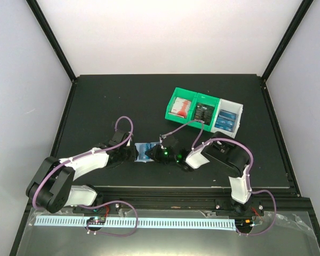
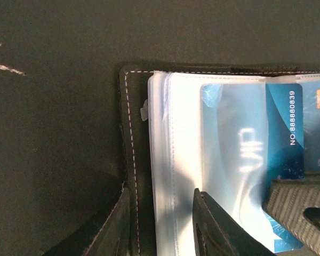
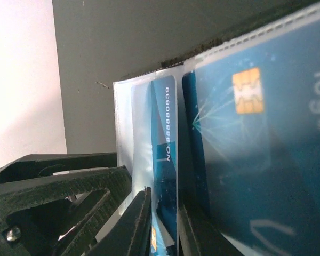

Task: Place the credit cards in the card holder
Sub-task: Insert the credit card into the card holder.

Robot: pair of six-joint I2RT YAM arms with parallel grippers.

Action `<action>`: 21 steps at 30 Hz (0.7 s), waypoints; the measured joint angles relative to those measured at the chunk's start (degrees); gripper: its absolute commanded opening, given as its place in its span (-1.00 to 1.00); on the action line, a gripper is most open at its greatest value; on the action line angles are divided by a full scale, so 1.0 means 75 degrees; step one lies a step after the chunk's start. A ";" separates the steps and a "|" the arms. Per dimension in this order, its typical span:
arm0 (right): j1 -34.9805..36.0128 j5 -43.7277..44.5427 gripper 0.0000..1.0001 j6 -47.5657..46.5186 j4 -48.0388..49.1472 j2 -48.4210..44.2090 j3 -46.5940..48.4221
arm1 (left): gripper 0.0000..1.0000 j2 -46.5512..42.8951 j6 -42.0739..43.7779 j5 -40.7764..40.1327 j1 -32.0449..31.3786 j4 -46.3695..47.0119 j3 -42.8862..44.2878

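Observation:
The black card holder [image 1: 145, 151] lies open on the dark table between my two grippers, its clear sleeves up. In the left wrist view its stitched edge [image 2: 132, 133] and sleeves [image 2: 181, 160] run between my left jaws. My left gripper [image 1: 129, 153] [image 2: 160, 229] is open over that left edge. My right gripper [image 1: 159, 154] [image 3: 162, 224] is shut on a blue credit card [image 3: 165, 138] [image 2: 281, 133] printed "VIP" and a number, which sits partly inside a clear sleeve. Another blue credit card with a gold chip [image 3: 256, 149] lies in the neighbouring sleeve.
Behind the holder stand a green bin [image 1: 182, 106] with red-and-white cards, a compartment with black cards [image 1: 204, 114], and a white bin [image 1: 229, 118] with blue cards. My left gripper's fingers [image 3: 53, 192] show at the left of the right wrist view.

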 measured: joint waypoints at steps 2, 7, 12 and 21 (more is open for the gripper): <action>0.0035 0.0061 -0.54 -0.0096 -0.0119 -0.0114 -0.0035 | -0.29 -0.0023 -0.0023 0.0003 0.0000 -0.0006 -0.0006; 0.0163 0.0391 -0.36 -0.0399 -0.0976 -0.0752 -0.0154 | -0.25 -0.0061 -0.0044 0.0006 0.0000 -0.0038 -0.0015; 0.0321 0.0918 -0.23 -0.0758 -0.2261 -0.1306 0.0009 | -0.10 -0.0300 -0.0055 0.0003 0.0000 -0.0195 -0.0026; 0.0629 0.1912 -0.31 -0.1550 -0.4194 -0.1373 0.1131 | -0.09 -0.0682 -0.0108 -0.0172 0.0000 -0.0388 -0.0076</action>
